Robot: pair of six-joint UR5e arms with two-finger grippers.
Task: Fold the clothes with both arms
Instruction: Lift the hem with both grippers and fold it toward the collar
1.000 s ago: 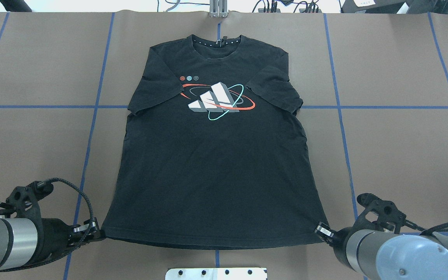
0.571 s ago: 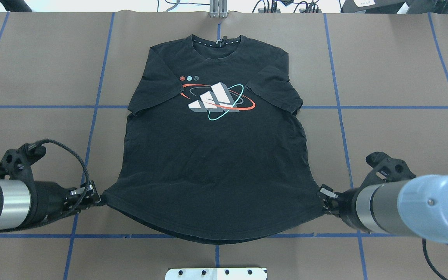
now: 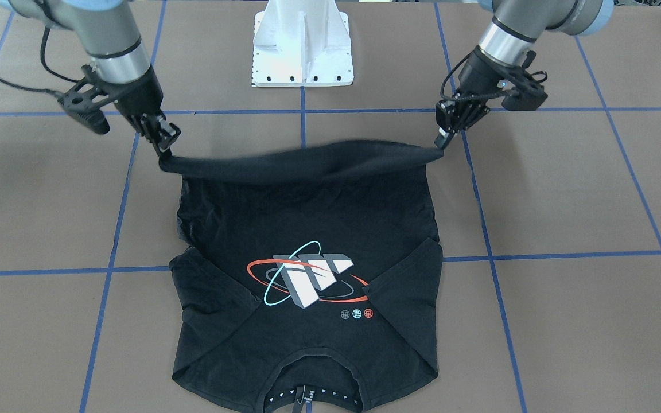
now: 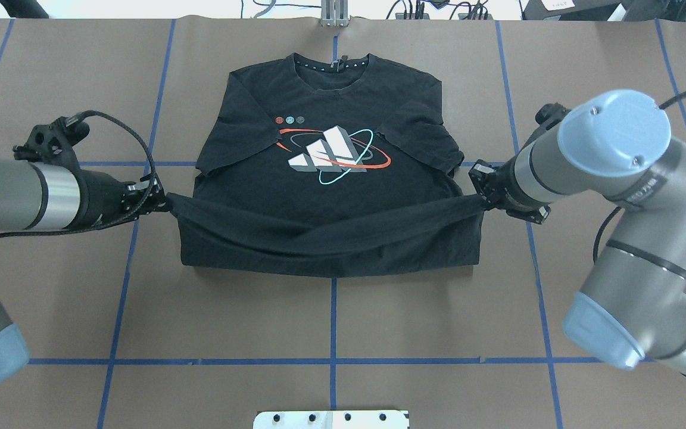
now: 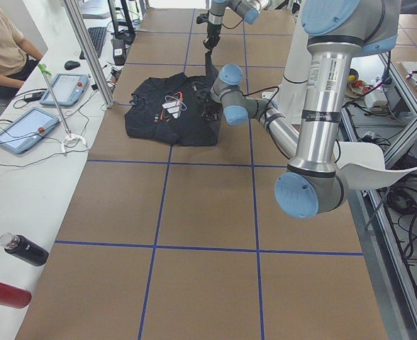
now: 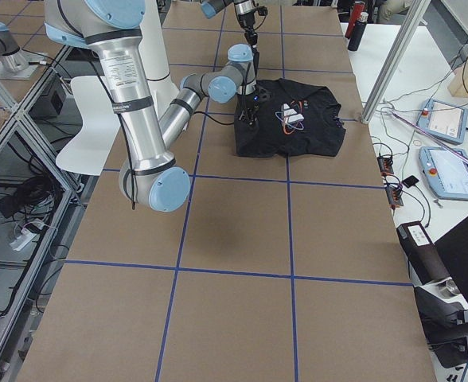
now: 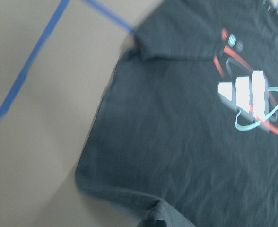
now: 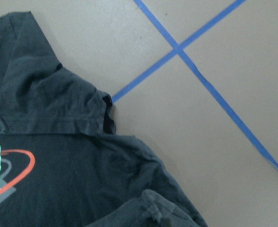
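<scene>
While its upper half lies flat and print-up on the brown-papered table (image 4: 617,250), the black T-shirt (image 4: 325,190) has its hem raised off the surface and stretched as a sagging band across the body, just below the print (image 4: 334,154). Collar (image 4: 332,64): at the edge of the shirt farthest from the robot. Sleeves: both spread flat, one to either side of the print. Left gripper (image 4: 163,202): clenched on the hem corner at the shirt's left side, its arm reaching down from above. Right gripper (image 4: 479,192): clenched on the opposite hem corner, at about the same height. Fold: the lower body is doubled under the raised hem, with a rounded crease facing the robot; the centre blue tape line (image 4: 332,316) runs out from beneath it. White pedestal (image 3: 303,46): on the robot's side, well apart from the shirt. Wrist views: each looks down on the print side and a sleeve; the left one is blurred.
</scene>
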